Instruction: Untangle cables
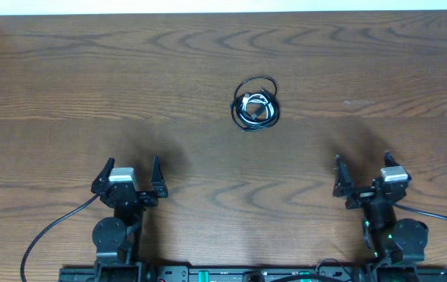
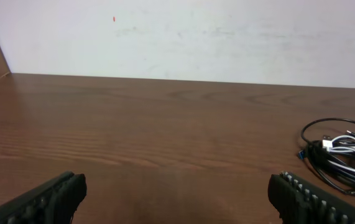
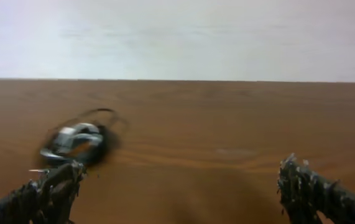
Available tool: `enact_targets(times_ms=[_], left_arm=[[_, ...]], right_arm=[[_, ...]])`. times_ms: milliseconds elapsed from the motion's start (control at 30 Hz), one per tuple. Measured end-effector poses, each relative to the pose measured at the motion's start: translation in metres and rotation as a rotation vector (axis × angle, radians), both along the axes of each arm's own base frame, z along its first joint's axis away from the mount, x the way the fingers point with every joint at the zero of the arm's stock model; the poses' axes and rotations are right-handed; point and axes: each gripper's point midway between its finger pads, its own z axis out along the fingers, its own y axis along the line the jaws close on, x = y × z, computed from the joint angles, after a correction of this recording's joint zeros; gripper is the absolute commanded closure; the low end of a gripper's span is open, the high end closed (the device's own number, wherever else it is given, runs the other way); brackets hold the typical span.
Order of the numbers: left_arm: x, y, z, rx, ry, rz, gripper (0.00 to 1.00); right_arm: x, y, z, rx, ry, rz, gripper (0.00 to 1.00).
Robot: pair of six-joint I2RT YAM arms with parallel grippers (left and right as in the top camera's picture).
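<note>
We're looking down on a brown wooden counter (image 1: 129, 78). The cables (image 1: 256, 103) sit in one small bundle towards its far middle, with black loops coiled around a white cord (image 1: 254, 105) with pale plug ends.

The left jaws stand wide open near the front edge, gripping nothing. Their black, ribbed fingers (image 2: 46, 198) show at the bottom corners of the left wrist view. The right jaws are spread just as wide and just as empty.

The cables lie well apart from both, ahead of them and between them. They're off to the right in the left wrist view, and off to the left and blurred in the right wrist view.

Behind the counter runs a pale wall (image 2: 177, 37). A thick black lead (image 1: 47, 235) curls out from the left gripper and another (image 1: 446, 223) from the right. Both are near the front edge, well away from the cables. A dark rail (image 1: 207, 274) runs between the two bases.
</note>
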Motion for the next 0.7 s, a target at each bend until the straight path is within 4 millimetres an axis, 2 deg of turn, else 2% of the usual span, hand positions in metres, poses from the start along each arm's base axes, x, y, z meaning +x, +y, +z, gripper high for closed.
enact_targets(times_ms=[67, 133, 167, 267, 400, 500, 533, 633, 700], left_arm=[[0.0, 0.0, 0.0, 0.0, 0.0, 0.0, 0.01], [0.0, 0.0, 0.0, 0.0, 0.0, 0.0, 0.01], [0.0, 0.0, 0.0, 0.0, -0.001, 0.001, 0.01], [0.0, 0.0, 0.001, 0.0, 0.001, 0.0, 0.01], [0.0, 0.0, 0.001, 0.0, 0.002, 0.0, 0.01], [0.0, 0.0, 0.001, 0.0, 0.001, 0.0, 0.01], [0.0, -0.001, 0.001, -0.002, 0.002, -0.005, 0.01], [0.0, -0.005, 0.005, -0.051, -0.013, -0.027, 0.01], [0.0, -0.009, 0.008, -0.118, -0.024, -0.04, 0.01]], right_arm=[[-0.002, 0.009, 0.009, 0.087, -0.02, 0.052, 0.01], [-0.003, 0.014, 0.033, 0.123, -0.109, 0.082, 0.01], [-0.005, 0.015, 0.05, 0.127, -0.18, 0.094, 0.01], [-0.031, 0.015, 0.129, 0.104, -0.505, 0.114, 0.01], [-0.039, 0.004, 0.171, 0.053, -0.549, 0.039, 0.01], [-0.036, -0.001, 0.209, -0.057, -0.44, -0.01, 0.01], [-0.036, -0.001, 0.216, -0.072, -0.398, -0.013, 0.01], [-0.022, -0.002, 0.224, -0.154, -0.132, -0.011, 0.01], [-0.011, -0.003, 0.212, -0.184, 0.072, 0.003, 0.01]])
